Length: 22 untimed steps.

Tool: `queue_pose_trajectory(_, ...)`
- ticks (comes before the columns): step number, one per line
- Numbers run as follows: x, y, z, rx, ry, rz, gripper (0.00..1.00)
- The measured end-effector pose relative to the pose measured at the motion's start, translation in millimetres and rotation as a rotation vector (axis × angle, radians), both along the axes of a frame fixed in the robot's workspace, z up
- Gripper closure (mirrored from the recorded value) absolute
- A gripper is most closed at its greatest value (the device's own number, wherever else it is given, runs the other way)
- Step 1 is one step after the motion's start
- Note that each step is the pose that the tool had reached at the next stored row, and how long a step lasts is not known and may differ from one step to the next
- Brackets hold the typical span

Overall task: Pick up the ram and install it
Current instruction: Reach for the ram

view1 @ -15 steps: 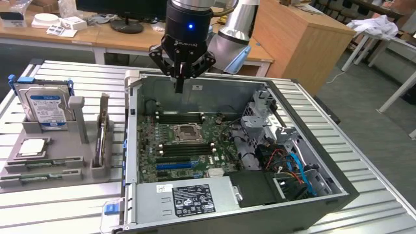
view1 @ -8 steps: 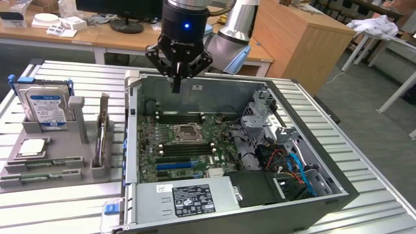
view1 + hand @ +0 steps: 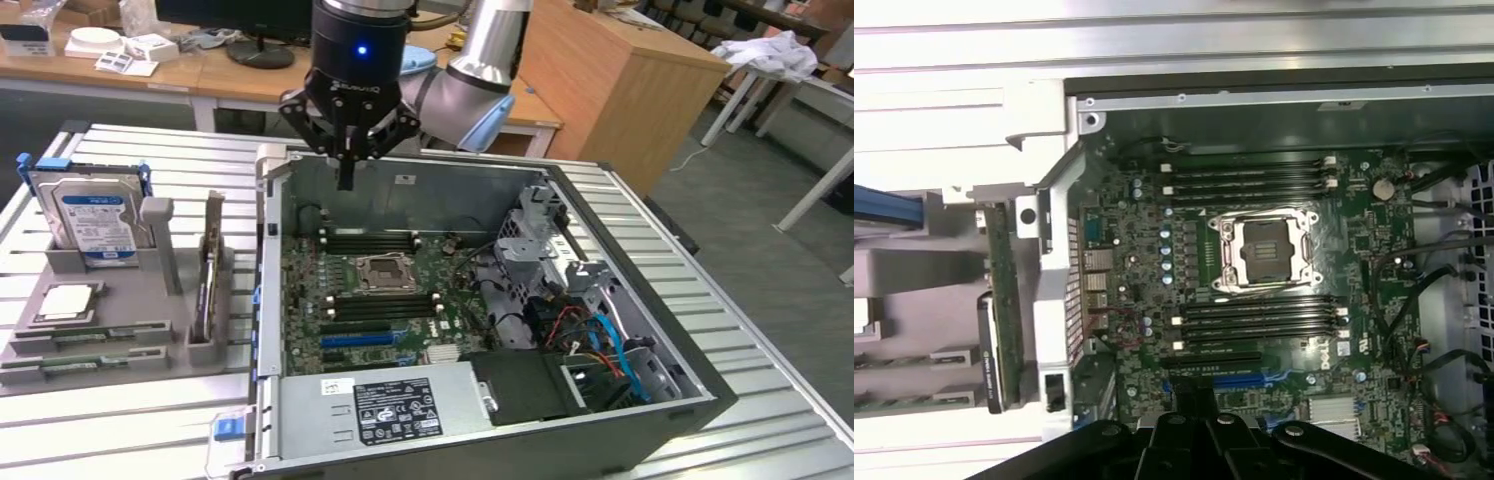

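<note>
Partly cut off: closed, empty fingers

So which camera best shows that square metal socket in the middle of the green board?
The wrist view: it looks straight down on the socket between rows of black slots. The exterior view shows the socket too, but farther off, at a slant.

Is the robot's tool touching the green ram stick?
Apart. The exterior view shows the tool over the computer case; the ram lies in the grey holder at the exterior view's left.
</note>
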State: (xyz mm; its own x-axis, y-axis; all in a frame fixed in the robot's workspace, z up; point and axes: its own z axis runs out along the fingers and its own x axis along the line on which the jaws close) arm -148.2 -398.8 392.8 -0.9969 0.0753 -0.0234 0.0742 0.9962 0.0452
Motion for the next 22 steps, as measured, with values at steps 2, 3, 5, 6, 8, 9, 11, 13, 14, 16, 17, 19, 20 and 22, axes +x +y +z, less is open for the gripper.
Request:
queue_pose_trajectory(2,-4.8,0.0,0.0,-0.0001,0.0001,0.000,0.89)
queue_pose_trajectory(3,-7.2,0.0,-0.1,-0.0001,0.0001,0.000,0.89)
queue_pose_trajectory(5,-12.2,0.0,-0.2,-0.0001,0.0001,0.000,0.89)
queue_pose_trajectory(6,-14.6,0.0,-0.2,0.0000,0.0001,0.000,0.89)
queue_pose_trajectory(8,-19.4,0.0,-0.3,-0.0001,0.0001,0.000,0.89)
queue_pose_trajectory(9,-22.0,0.0,-0.3,-0.0001,0.0002,0.000,0.89)
queue_pose_trajectory(11,-27.0,0.0,-0.4,-0.0001,0.0002,0.000,0.89)
queue_pose_trajectory(13,-32.0,0.0,-0.5,-0.0001,0.0003,0.000,0.89)
queue_pose_trajectory(14,-34.4,0.0,-0.5,-0.0001,0.0003,0.000,0.89)
queue_pose_trajectory(16,-39.6,0.0,-0.6,0.0000,0.0004,0.000,0.89)
queue_pose_trajectory(17,-42.5,0.0,-0.7,0.0000,0.0004,0.000,0.89)
queue_pose_trajectory(19,-48.4,0.0,-0.7,-0.0001,0.0005,0.000,0.89)
queue_pose_trajectory(20,-51.4,0.0,-0.8,-0.0001,0.0005,0.000,0.89)
queue_pose_trajectory(22,-57.5,0.0,-0.9,-0.0001,0.0007,0.000,0.89)
